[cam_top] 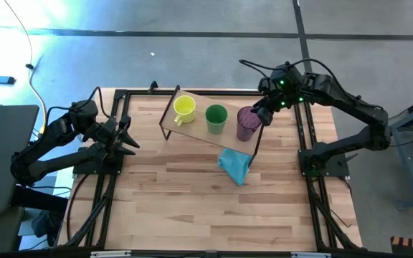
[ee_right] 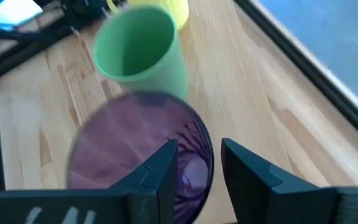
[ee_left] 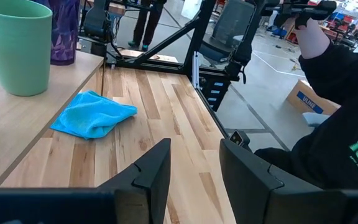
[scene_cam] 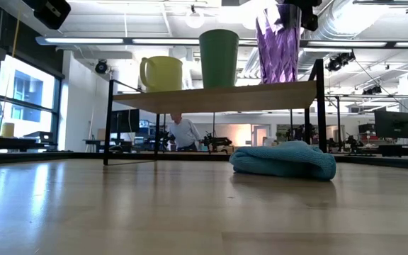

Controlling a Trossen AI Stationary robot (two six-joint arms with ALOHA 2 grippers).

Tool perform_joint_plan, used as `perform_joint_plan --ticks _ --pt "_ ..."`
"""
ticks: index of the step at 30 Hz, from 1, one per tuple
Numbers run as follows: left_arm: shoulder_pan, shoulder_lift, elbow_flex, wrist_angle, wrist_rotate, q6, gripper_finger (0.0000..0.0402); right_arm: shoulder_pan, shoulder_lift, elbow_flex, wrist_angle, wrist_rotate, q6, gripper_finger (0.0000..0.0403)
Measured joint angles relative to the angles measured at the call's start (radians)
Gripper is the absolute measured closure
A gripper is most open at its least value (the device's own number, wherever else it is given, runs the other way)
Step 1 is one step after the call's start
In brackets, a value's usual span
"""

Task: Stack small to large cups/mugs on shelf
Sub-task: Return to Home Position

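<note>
High view: blue cloth [cam_top: 235, 165] lies beside the shelf [cam_top: 198, 123], below the purple tumbler [cam_top: 247, 125]; right hand [cam_top: 262, 116] released above it.

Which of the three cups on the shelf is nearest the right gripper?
The purple tumbler, at the row's end by the right gripper; green cup and yellow mug stand farther off.

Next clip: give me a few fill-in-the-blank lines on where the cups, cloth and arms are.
The middle vessel on the shelf is the ____ cup.
The blue cloth lies on the ____, not the shelf.
The right gripper hangs over the ____ tumbler.
The yellow mug stands at the shelf end nearer the ____ arm.
Missing words: green; table; purple; left.
</note>
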Motion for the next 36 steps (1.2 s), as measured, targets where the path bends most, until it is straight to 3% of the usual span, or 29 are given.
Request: perform_joint_plan --ticks 17,29,36 --pt "0.000 0.000 0.000 0.002 0.000 0.000 0.0275 0.089 0.000 0.220 -0.062 0.005 -0.007 0.0288" --pt "0.000 0.000 0.000 0.084 0.004 -0.025 0.0275 0.270 -0.029 0.390 -0.040 -0.003 -0.106 0.0288" --pt "0.000 0.000 0.000 0.266 0.159 -0.058 0.0275 0.356 -0.106 0.402 -0.044 -0.001 -0.150 0.0288"
